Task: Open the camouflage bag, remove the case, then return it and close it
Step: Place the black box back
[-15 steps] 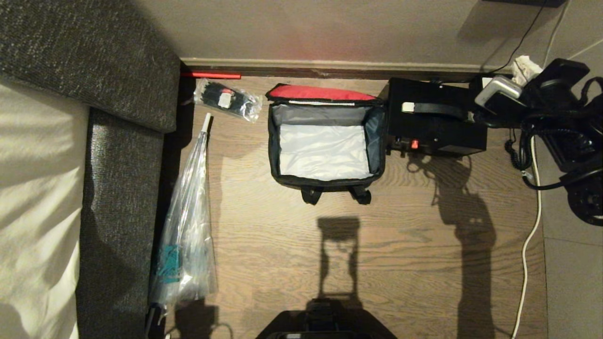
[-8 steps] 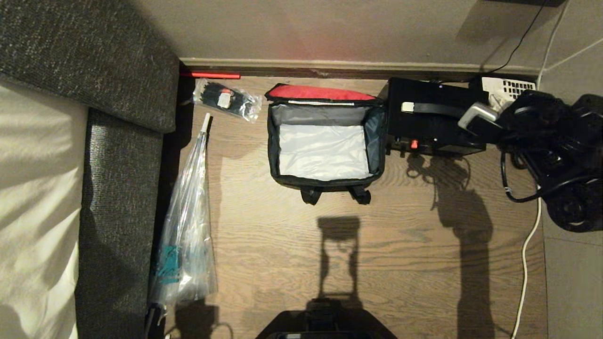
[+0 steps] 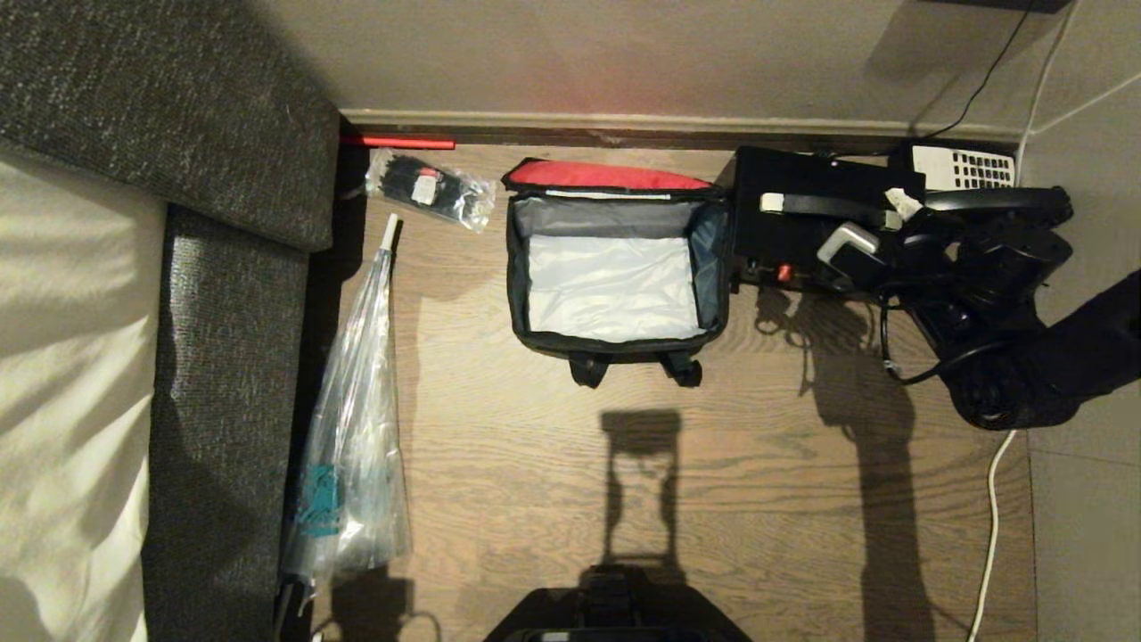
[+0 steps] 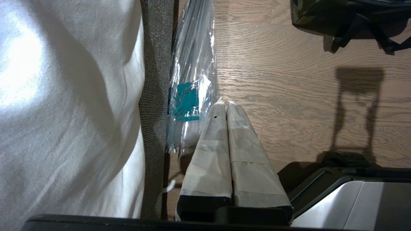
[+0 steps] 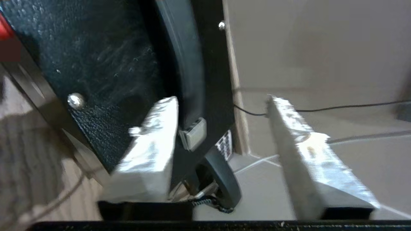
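Note:
The camouflage bag (image 3: 615,343) stands open on the wooden floor, its red-lined lid (image 3: 606,175) folded back and its silver-grey inside empty. A corner of the camouflage bag (image 4: 318,14) shows in the left wrist view. The case (image 3: 802,241), a flat black box, lies on the floor just right of the bag, its strap handle (image 3: 824,207) across the top. My right gripper (image 3: 874,223) is open over the case's right end. In the right wrist view, one finger of the right gripper (image 5: 221,99) lies over the case (image 5: 106,57) and the strap's white tab (image 5: 194,136) sits between the fingers. My left gripper (image 4: 226,104) is shut and empty, parked low by the sofa.
A black telephone with white keypad (image 3: 967,165) and its handset (image 3: 998,201) lie right of the case by the wall. A folded clear plastic umbrella (image 3: 357,428) and a small plastic bag (image 3: 428,189) lie left of the bag. A grey sofa (image 3: 223,357) borders the left; a white cable (image 3: 994,499) runs at the right.
My right arm has swung in from the right and down onto the case's right end, and its fingers have opened. The bag, the case and the left arm have not moved.

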